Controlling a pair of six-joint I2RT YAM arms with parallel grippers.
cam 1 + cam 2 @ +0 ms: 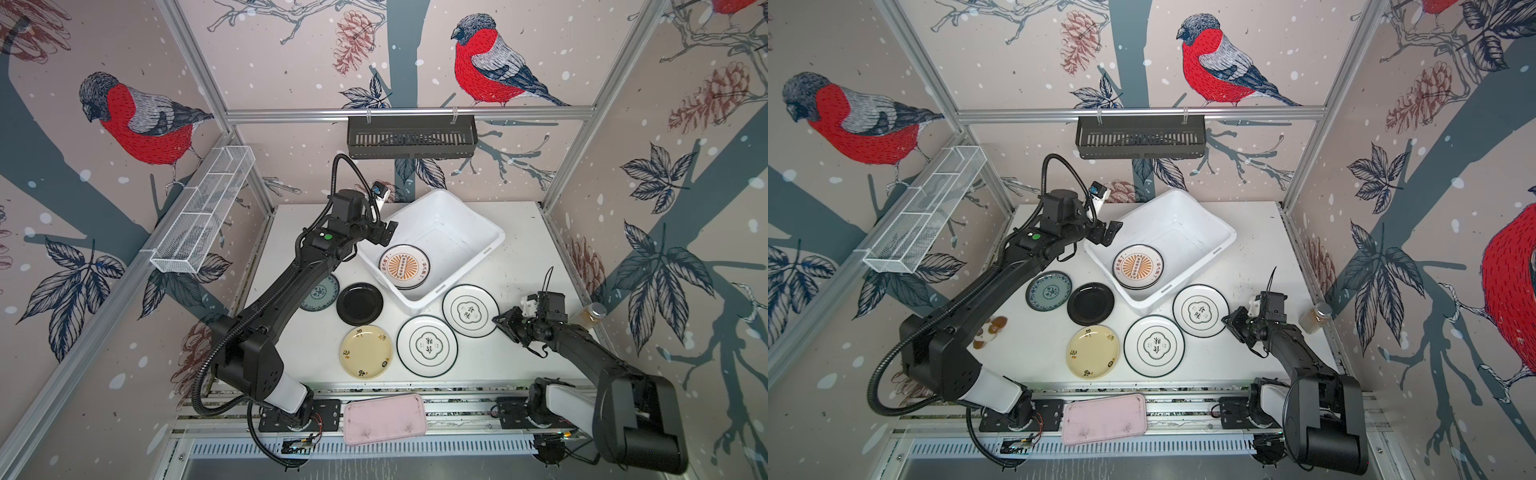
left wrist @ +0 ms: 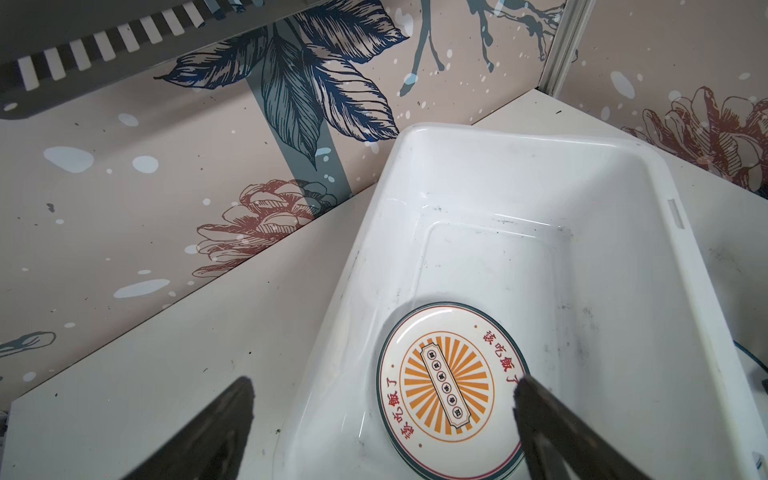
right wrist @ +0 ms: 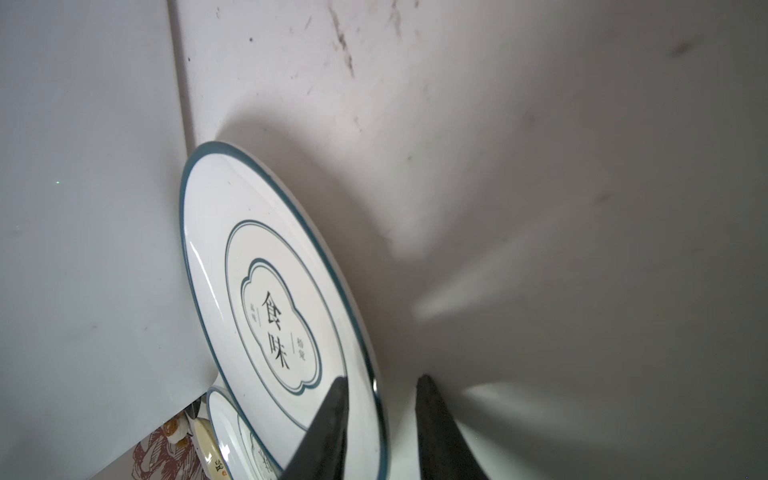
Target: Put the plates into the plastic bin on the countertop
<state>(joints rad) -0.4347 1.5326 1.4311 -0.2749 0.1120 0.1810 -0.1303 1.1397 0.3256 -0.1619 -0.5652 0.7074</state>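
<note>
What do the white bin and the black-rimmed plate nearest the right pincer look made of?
Plastic bin: glossy moulded plastic, going by rounded corners and scuffed sheen. Black-rimmed plate: glazed ceramic or melamine, cannot tell which; shiny highlights, printed emblem.

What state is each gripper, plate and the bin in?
plastic bin: upright, sunburst plates stacked inside.
left gripper: open, empty.
right gripper: closing, straddling rim of black-rimmed plate.
other black-rimmed plate: flat on countertop.
black plate: flat on countertop.
yellow plate: flat on countertop.
teal plate: flat on countertop.
</note>
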